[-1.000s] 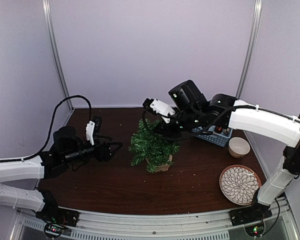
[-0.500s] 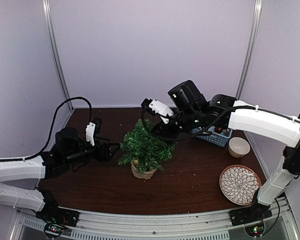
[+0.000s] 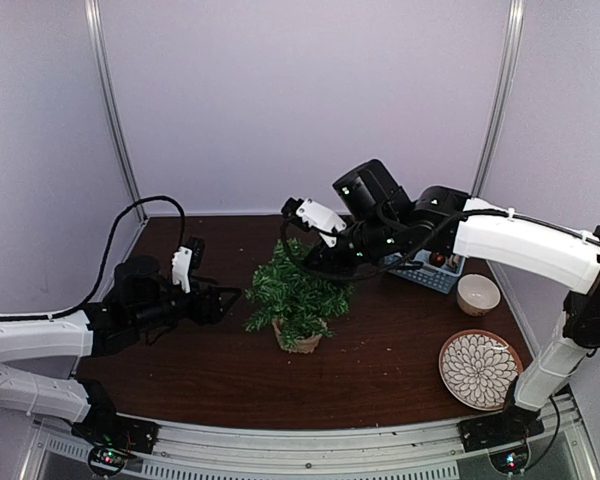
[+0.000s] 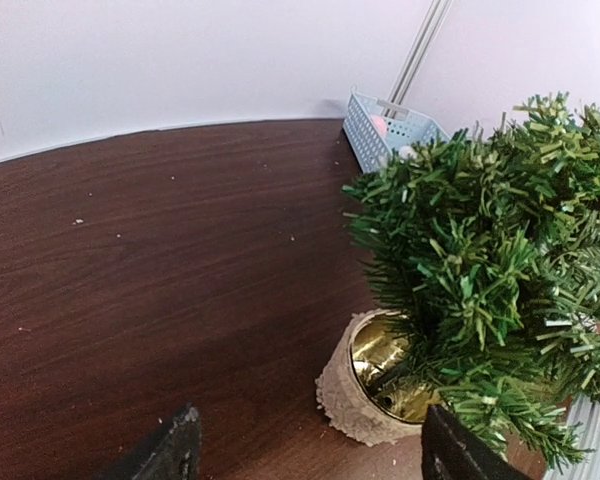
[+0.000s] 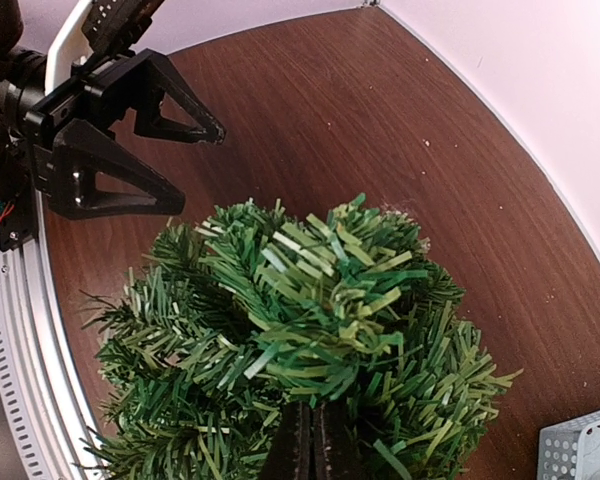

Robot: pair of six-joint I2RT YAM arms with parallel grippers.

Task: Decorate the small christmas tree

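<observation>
Right wrist: right hand (image 5: 308, 428) pinches small christmas tree (image 5: 310, 290), left hand (image 5: 197, 170) spread; left wrist: gold-lined pot (image 4: 352, 402).

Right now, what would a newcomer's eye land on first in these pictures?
The small christmas tree, bushy and green, stands in the middle of the table. The right claw is shut in its top branches, while the left claw hangs open just left of it. A patterned plate sits at the near right edge.
</observation>
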